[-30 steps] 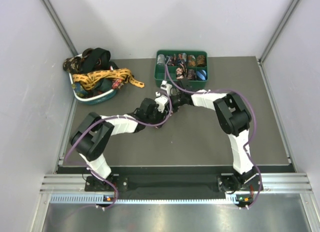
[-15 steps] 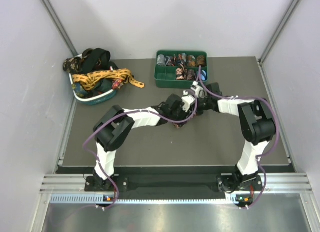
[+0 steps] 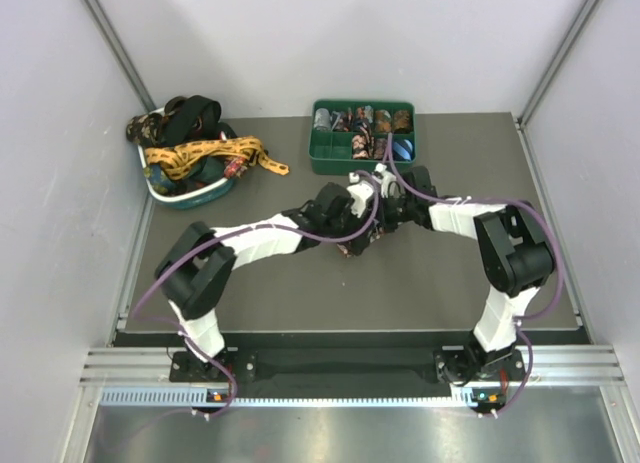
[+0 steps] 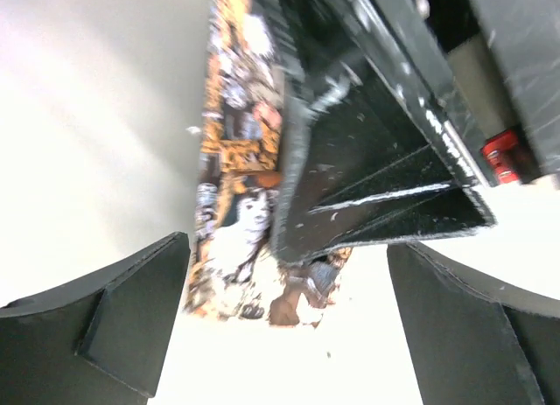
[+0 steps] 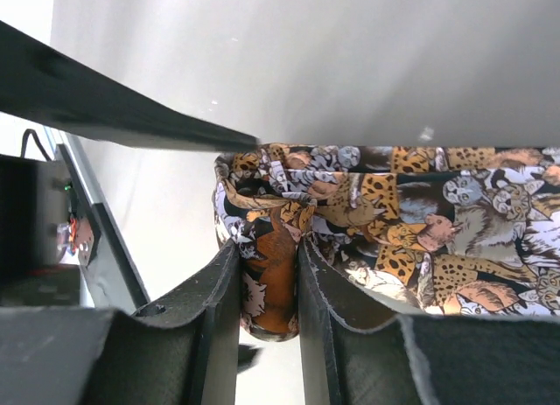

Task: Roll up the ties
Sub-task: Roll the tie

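A brown animal-print tie (image 5: pixel 437 221) lies on the dark table, one end wound into a small roll (image 5: pixel 271 287). My right gripper (image 5: pixel 267 247) is shut on that roll, one finger on each side. My left gripper (image 4: pixel 289 274) stands wide open right opposite; the tie (image 4: pixel 232 239) and the right gripper's black fingers (image 4: pixel 376 186) sit between its jaws, untouched by them. In the top view both grippers meet at mid-table, left (image 3: pixel 352 205) and right (image 3: pixel 385 205), with the tie (image 3: pixel 365 237) trailing just below them.
A green compartment tray (image 3: pixel 320 165) with several rolled ties stands at the back centre. At the back left, a teal-and-white basket (image 3: pixel 195 196) holds a heap of loose ties, a gold-yellow one (image 3: pixel 215 155) draped over its rim. Grey walls close in both sides.
The left gripper has opened wide and let go of the tie. Both grippers swung right from beside the green tray, then came back a little to the left.
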Tool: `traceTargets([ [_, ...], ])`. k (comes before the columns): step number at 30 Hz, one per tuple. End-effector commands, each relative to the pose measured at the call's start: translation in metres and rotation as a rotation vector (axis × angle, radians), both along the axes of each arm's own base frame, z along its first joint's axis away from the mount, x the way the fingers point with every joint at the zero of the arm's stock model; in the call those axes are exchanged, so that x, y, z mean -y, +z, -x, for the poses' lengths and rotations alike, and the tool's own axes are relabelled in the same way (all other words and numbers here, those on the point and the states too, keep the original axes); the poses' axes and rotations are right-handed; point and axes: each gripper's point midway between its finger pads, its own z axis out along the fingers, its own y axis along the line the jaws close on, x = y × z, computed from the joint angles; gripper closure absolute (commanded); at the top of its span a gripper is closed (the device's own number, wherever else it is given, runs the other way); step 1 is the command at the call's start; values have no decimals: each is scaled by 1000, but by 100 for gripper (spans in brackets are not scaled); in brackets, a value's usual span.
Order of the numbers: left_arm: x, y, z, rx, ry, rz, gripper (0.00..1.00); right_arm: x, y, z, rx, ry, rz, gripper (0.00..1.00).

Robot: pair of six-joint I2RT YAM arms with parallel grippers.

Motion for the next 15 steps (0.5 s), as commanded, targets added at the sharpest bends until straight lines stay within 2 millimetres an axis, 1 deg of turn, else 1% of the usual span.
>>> traceTargets([
  [1, -20, 43, -8, 49, 108, 81, 1, -17, 40, -8, 140, 6, -54, 94],
  [2, -27, 37, -5, 36, 133, 76, 1, -17, 43, -7, 149, 4, -55, 94],
  [4, -37, 42, 0, 47, 180, 117, 1, -21, 46, -7, 166, -5, -56, 95],
  [6, -49, 45, -1, 64, 246, 144, 1, -23, 50, -8, 191, -25, -40, 95],
  [7, -57, 47, 1, 75, 264, 164, 1, -23, 51, -8, 197, -35, -34, 94],
  [8, -61, 46, 3, 69, 276, 168, 1, -22, 54, -11, 214, -55, -24, 95],
  [9, -67, 44, 5, 51, 303, 175, 1, -24, 54, -11, 218, -66, -21, 94],
  [10, -77, 41, 7, 47, 342, 170, 1, -24, 58, -11, 235, -77, -20, 94],
  [11, -82, 37, 9, 33, 366, 170, 1, -24, 54, -11, 239, -95, -2, 94],
  [12, -86, 34, 11, 11, 406, 187, 1, -27, 55, -10, 246, -102, 1, 94],
  [13, -91, 26, 17, -5, 424, 184, 1, -28, 55, -11, 253, -113, 5, 94],
  [14, -94, 27, 15, 8, 456, 208, 1, -27, 52, -11, 255, -131, 19, 94],
  [15, -96, 24, 17, -1, 482, 230, 1, -32, 53, -10, 260, -139, 12, 94],
])
